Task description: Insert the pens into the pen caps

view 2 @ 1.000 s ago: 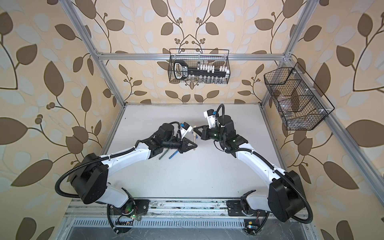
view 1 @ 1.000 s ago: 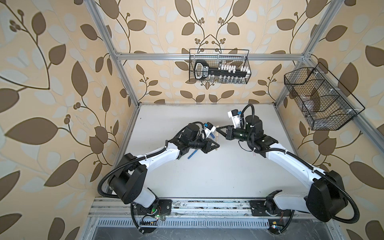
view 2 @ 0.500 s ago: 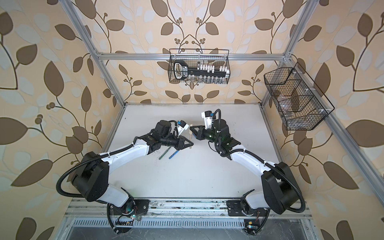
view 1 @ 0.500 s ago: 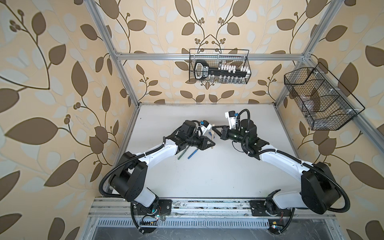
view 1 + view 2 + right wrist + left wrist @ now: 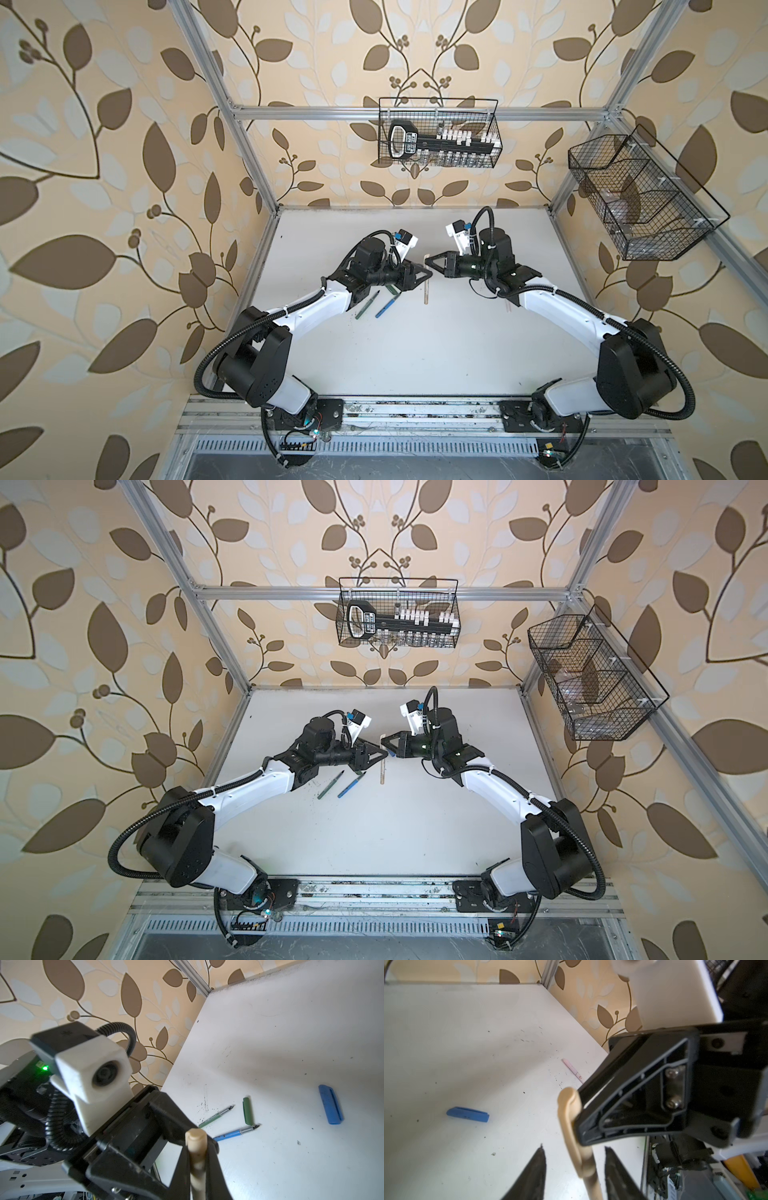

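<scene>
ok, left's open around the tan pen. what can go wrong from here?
1. Only the right gripper holds the tan pen, at its tan cap; if the cap isn't fully seated, the barrel may slide out.
2. The left gripper, jaws open, closely flanks the barrel; a skewed retreat could knock it.
3. The green pen and blue pen lie uncapped nearby; a drop could scatter them.

Legible markings: none.
Label on the black tool (image 5: 402, 140) in the wire basket (image 5: 436, 100) is too small to read; the print on the pink pen (image 5: 572, 1068) is blurred.
</scene>
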Motion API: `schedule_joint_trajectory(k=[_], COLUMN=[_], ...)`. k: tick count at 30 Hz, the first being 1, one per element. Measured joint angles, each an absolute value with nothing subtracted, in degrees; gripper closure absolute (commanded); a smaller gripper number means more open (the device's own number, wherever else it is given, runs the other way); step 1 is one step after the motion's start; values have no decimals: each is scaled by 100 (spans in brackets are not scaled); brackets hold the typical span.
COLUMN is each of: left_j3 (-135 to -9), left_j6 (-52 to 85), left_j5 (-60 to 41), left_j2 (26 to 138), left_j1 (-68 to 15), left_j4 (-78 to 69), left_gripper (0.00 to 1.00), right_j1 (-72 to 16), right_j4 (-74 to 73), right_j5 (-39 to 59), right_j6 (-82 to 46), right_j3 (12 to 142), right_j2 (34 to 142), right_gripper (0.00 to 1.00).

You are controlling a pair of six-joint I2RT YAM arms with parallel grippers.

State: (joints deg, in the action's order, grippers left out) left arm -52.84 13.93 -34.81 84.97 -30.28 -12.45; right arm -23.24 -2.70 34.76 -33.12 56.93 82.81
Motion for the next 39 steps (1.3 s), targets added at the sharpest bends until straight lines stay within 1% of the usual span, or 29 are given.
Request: schedule_joint_trajectory(k=[2,3,6,7,8,11,16,22,31,32,36,39], left_j3=[-5212,-5207,-5205,-5196,-5175,-5050,-4554,-3935,-3645,-3603,-3540,-3450], left_j6=[1372,1398,1468,1490,1531,1531,1479,1354,1367,1369,1393,1396], left_j5=[-3183,-2978,-2252,-1973,-1702,-1068,-429,-250,-261,-276,-360,-410], left_j2=[8342,8239,7808,7640,7474,7118,6827,6665,6525,6525,6528,6525], left_j1=[-3028,-3028,-3028,-3028,-3028,-3028,-3022,-2989,-2989,-2989,-2989,-2989], left_j4=[-1000,-840,-314,-148,14,375,576,467,-23,-25,-106,-325], left_gripper=[30,27,9,6,6,1,1,1,1,1,1,1], right_j1=[-2121,-2018,-1688,-1575,-1463,-1227,-989,-733,-674,-674,-674,-674], right_j4=[128,346,1055,1321,1566,2196,2923,3256,3476,3503,3535,3439], right_j5=[3483,3441,3118,2947,2773,2222,1308,897,679,657,609,572], right_j6=[-3114,-3000,-2650,-2528,-2412,-2121,-1732,-1463,-1297,-1275,-1238,-1238], right_j3=[5808,5865,5981,5999,6001,6003,6149,6449,6698,6698,6696,6678], right_j2=[8281,8281,8278,8281,8281,8342,8833,9574,10167,10217,10283,10283], right_gripper=[100,100,100,100,100,100,100,100,100,97,95,90])
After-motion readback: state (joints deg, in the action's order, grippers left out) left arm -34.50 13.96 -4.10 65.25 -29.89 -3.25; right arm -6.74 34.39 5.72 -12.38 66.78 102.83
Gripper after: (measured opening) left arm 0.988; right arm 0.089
